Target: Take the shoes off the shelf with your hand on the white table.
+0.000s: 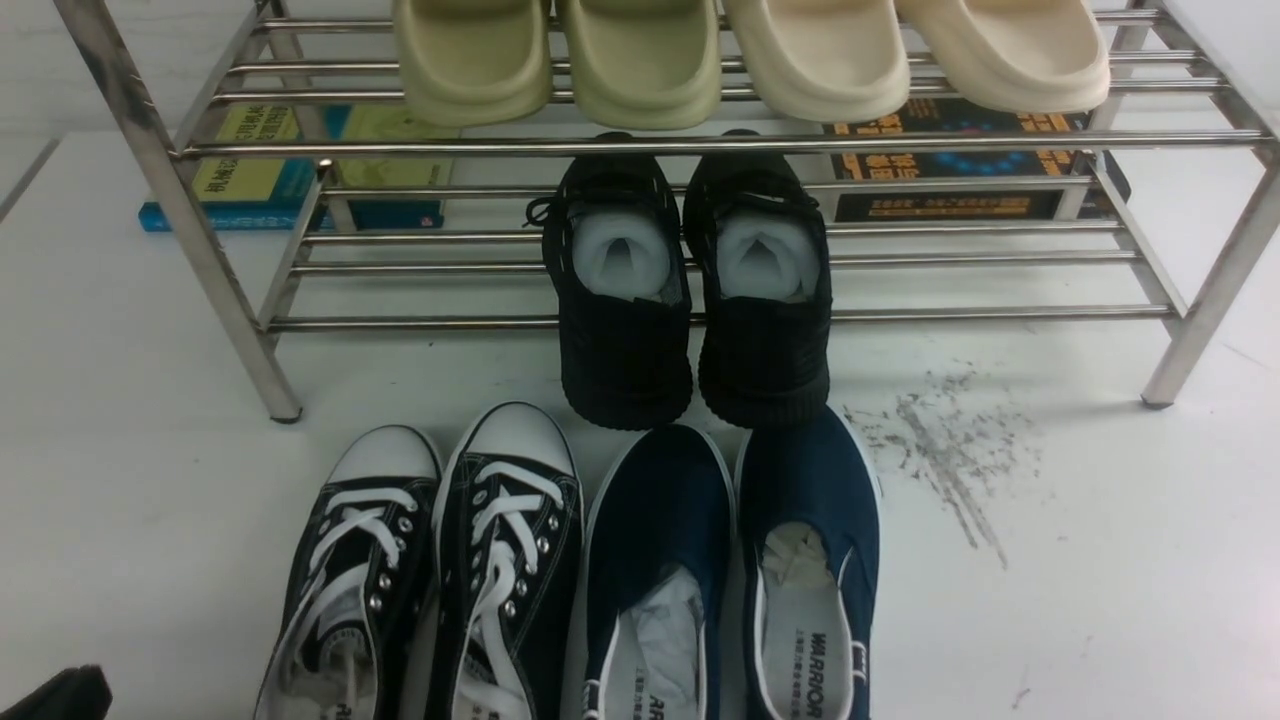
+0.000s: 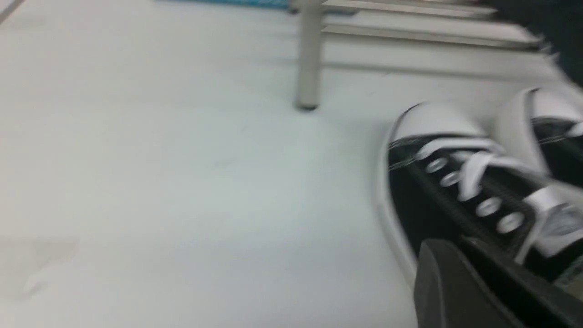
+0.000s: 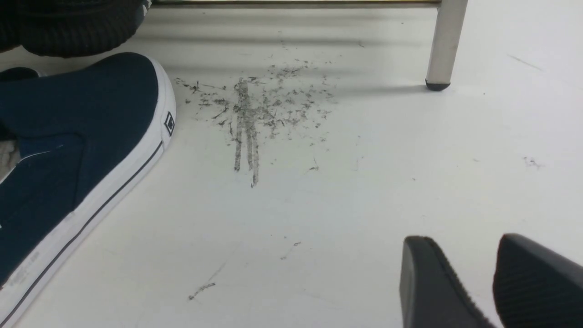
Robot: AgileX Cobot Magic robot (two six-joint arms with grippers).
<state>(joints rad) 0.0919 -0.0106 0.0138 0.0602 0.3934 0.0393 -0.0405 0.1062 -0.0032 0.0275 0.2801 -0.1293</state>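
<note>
I see the table [image 1: 1100,560] filling every view, glossy white, with a grey scuff patch [image 1: 950,450] near the right front leg of the shelf. The shelf [image 1: 700,145] stands on it, wide, two tiers of steel rods. Its top tier carries green slides [image 1: 560,60] and cream slides [image 1: 915,50]. Books lie on the table beneath its lower tier: a yellow-and-blue one [image 1: 260,170] on the left, a dark one [image 1: 960,170] on the right. Black knit shoes [image 1: 695,290] with white stuffing rest toes on the lower tier, heels overhanging the front rod toward me.

The sneakers [image 1: 430,560] sit on the table in front of the shelf, left of centre, side by side, toes toward the shelf, clear of its rods. Just to their right are the navy slip-ons [image 1: 730,580], whose toes reach the black knit shoes' heels.

In the left wrist view, which is blurred, the left gripper [image 2: 483,291] hangs to the left of the sneakers; both fingers show, closed together. In the front view only a dark corner of that arm [image 1: 60,695] shows. In the right wrist view the right gripper [image 3: 494,287] hovers over bare table, pads a narrow gap apart, holding nothing.
</note>
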